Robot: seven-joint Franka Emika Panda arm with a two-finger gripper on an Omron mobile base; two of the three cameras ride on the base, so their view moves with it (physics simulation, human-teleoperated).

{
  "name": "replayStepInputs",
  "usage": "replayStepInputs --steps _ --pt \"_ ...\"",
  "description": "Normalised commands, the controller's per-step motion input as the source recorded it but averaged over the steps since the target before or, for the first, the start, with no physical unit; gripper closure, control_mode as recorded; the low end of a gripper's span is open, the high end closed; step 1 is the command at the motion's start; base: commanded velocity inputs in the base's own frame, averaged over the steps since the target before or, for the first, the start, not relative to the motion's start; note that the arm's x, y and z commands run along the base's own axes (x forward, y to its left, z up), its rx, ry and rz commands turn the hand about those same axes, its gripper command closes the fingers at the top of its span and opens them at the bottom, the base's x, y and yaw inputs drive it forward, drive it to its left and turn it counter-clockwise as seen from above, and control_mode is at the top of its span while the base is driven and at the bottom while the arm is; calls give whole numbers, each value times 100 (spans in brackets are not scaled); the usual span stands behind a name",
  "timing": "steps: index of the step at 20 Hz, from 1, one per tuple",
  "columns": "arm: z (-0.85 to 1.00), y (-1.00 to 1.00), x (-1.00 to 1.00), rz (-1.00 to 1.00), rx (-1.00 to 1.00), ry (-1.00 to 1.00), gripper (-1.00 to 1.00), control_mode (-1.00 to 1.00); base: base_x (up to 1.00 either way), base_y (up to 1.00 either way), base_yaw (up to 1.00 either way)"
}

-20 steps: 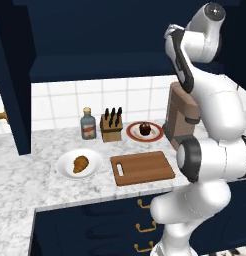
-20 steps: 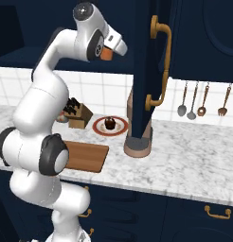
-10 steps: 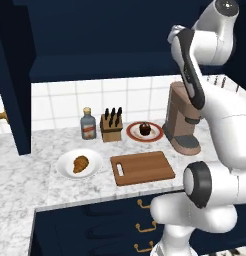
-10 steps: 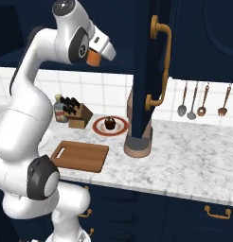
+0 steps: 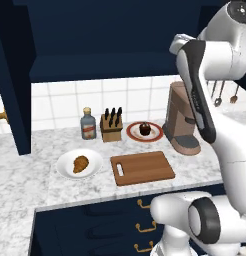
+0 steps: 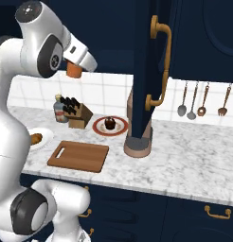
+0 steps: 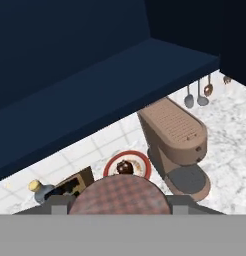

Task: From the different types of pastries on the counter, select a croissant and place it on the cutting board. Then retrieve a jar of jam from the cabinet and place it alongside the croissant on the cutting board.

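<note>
Gripper: the gripper (image 6: 75, 70) is riding high above the counter, just under the dark upper cabinet, and it is clamping an orange-brown jar of jam (image 6: 74, 70) between its fingers.
Jar of jam: in the hand view its checkered round lid (image 7: 120, 194) is sitting right between the finger tips, looming large at the bottom.
Croissant: the croissant (image 5: 80, 163) is lying on a white plate (image 5: 66, 161) at the left end of the marble counter (image 5: 25, 175), well apart from the gripper.
Cutting board: the wooden cutting board (image 5: 141, 167) is lying bare on the counter, just right of the plate, with its handle slot facing the plate.
Other pastry: a dark cupcake (image 5: 144, 129) is standing on a red-rimmed plate (image 5: 133, 132) behind the board.
Back row: a bottle (image 5: 87, 124) and a knife block (image 5: 111, 127) are standing side by side against the tiled wall.
Coffee machine: the brown coffee machine (image 5: 181, 121) is standing right of the red-rimmed plate.
Cabinet door: a dark door with a brass handle (image 6: 159, 63) is hanging open in front of the machine in the right base view.
Utensils: spoons and ladles (image 6: 202, 99) are hanging on the wall at the right.
</note>
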Motion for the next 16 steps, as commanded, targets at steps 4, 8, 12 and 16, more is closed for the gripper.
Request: replayStepInputs --steps 4,8,12,16 --pt "-30 23 -82 0 0 0 100 -100 0 0 0" --pt "-59 17 -37 5 0 5 100 -100 0 0 0" --pt "-45 17 -7 1 -2 1 100 -100 0 0 0" --pt "-40 28 -6 -5 -5 0 100 -100 0 0 0"
